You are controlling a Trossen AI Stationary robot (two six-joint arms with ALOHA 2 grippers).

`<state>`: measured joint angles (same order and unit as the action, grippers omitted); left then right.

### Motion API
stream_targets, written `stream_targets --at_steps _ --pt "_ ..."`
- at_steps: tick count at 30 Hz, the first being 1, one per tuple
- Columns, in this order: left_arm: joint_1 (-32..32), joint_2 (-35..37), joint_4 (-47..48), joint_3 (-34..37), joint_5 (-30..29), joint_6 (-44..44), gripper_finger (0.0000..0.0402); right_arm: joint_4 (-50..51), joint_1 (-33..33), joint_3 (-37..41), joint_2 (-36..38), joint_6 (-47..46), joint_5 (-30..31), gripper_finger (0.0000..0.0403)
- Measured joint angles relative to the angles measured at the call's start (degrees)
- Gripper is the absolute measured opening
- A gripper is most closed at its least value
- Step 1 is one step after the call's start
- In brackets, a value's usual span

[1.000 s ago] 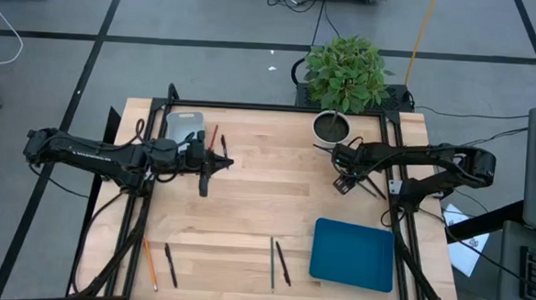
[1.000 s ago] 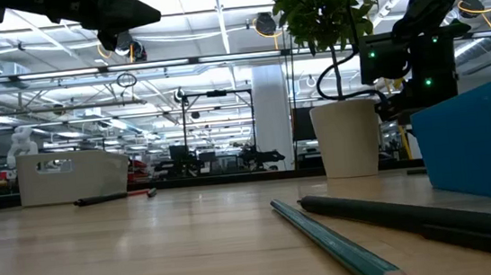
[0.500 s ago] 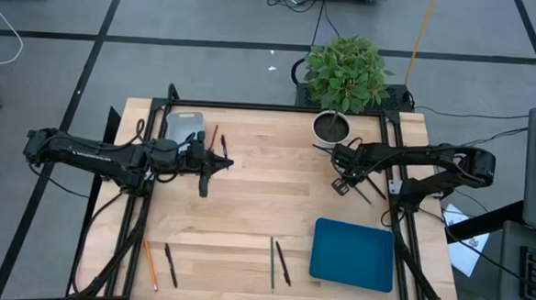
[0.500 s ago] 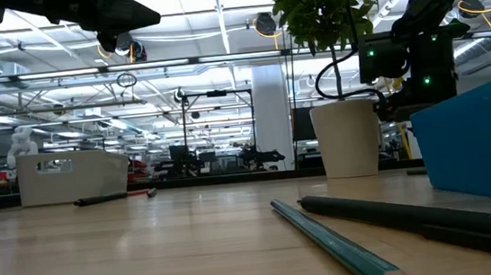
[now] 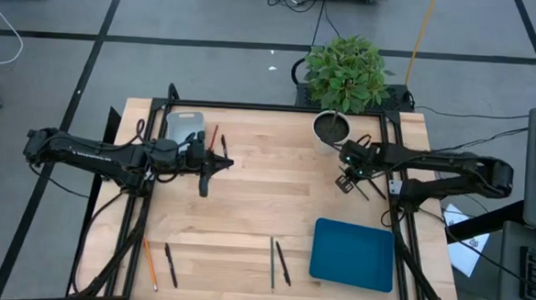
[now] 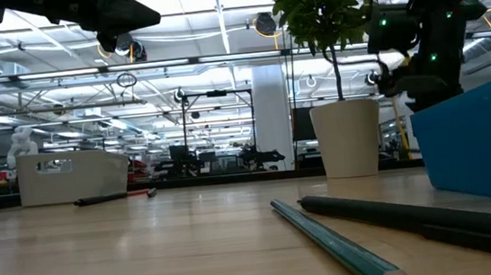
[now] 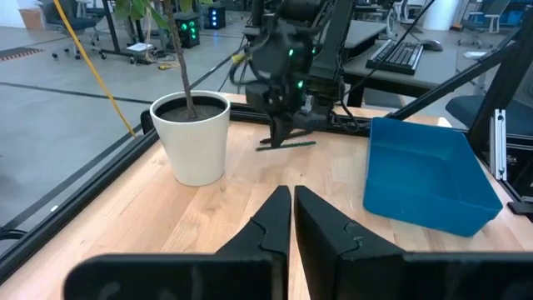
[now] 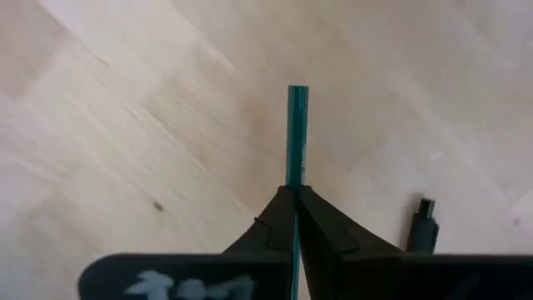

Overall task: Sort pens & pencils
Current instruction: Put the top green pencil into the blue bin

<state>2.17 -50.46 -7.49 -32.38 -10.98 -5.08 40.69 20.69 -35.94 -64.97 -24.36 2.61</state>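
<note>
My right gripper is at the far right, between the white plant pot and the blue tray. It is shut on a green pencil. A black pen lies on the wood beside it. My left gripper hovers shut and empty at the far left. A red pencil and a black pen lie by the grey bin. An orange pencil with a pen, and a green pencil with a pen, lie near the front edge. My right gripper pinches the green pencil between its two fingers. The pencil's free part sticks out ahead of them. From the left wrist view the fingers come from above and the pencil lies level below them, close over the wood.
The plant pot stands just beyond my right gripper, its leaves overhanging the table's far edge. The blue tray sits at the front right, the grey bin at the far left. Bare wood lies in the table's middle. Black frame rails run along the edges.
My right gripper has risen a little and shifted slightly toward the table's right edge, its arm swinging out to the right.
</note>
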Motion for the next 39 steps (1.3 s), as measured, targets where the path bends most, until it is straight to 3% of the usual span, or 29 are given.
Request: stream_targets --at_steps 5,11,25,33,39 --pt "0.0 0.0 -0.01 0.0 -0.02 -0.09 0.0026 -5.46 -3.85 -0.03 5.77 1.09 -0.48 0.0001" --pt "0.0 0.0 -0.02 0.0 -0.07 -0.09 0.0026 -22.86 -10.29 -0.11 7.4 3.62 -1.38 0.0001" --pt "0.02 -0.99 0.67 0.02 -0.19 -1.32 0.0026 -77.99 -17.98 -0.2 -7.25 16.57 -1.17 0.0001" --pt "0.2 -7.07 -24.0 6.81 0.87 1.65 0.0026 -89.6 -21.3 -0.2 -12.97 18.94 -3.01 0.0" --pt "0.2 -6.28 -24.15 7.67 1.21 0.86 0.0026 -89.72 -21.69 -0.2 -12.23 19.11 -3.13 0.0"
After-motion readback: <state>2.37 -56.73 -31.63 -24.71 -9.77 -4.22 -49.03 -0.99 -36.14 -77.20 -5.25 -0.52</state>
